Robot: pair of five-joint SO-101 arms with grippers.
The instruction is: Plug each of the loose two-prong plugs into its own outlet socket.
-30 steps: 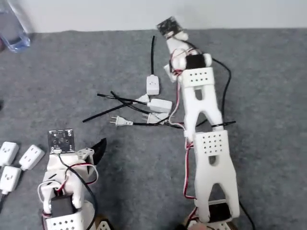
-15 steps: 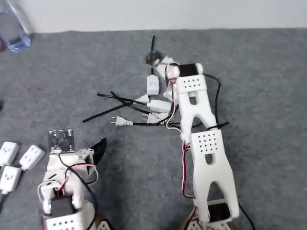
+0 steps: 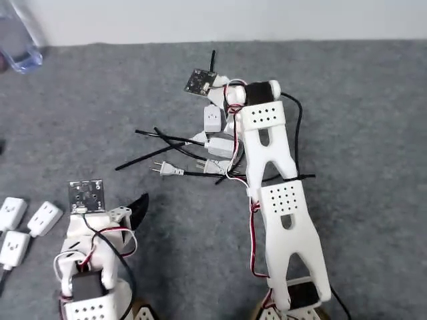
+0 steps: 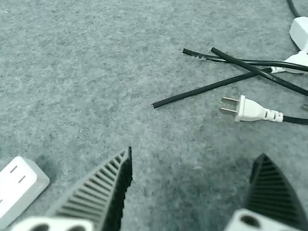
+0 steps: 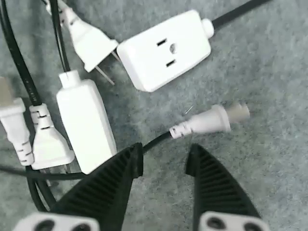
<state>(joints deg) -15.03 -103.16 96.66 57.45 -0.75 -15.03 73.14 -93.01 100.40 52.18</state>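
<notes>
The right gripper hangs over the tangle with its 2 fingers a little apart and clamped on nothing. A black cord runs just past their tips. That cord ends in a loose plug, which lies flat on the grey carpet just beside the outlet socket. Its 2 prongs point away from the gripper.

The plug looks light and hard-moulded, so it should not crush. Its smooth white shell may slip, though, and the stiff cord will likely spring and drag it round. The best hold is probably across the broad flat sides of the body, behind the prongs. A grip on the ribbed neck or the cord would let it swivel. The thin prongs may bend if pushed in crooked.

The left gripper sits well apart from that socket, its fingers wide apart and empty. A second plug lies between it and the socket.
</notes>
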